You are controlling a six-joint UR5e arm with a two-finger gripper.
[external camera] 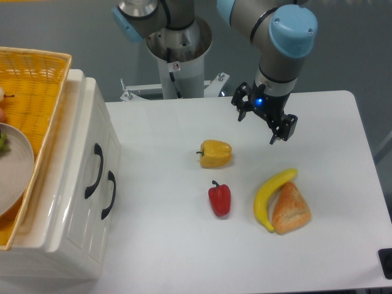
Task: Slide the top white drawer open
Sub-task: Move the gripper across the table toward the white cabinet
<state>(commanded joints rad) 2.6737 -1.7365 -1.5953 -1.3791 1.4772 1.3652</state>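
While its two fingers stand apart with nothing between them, the gripper [264, 123] hangs over the far side of the white table [343, 245], above and to the right of a yellow pepper [215, 153]. Nearer the camera lie a red pepper [220, 199], a banana [272, 195] and a bread roll [290, 210] touching it. Well apart, at the left edge, the top white drawer [98, 164] sits shut in its cabinet beneath a yellow wicker basket [30, 92].
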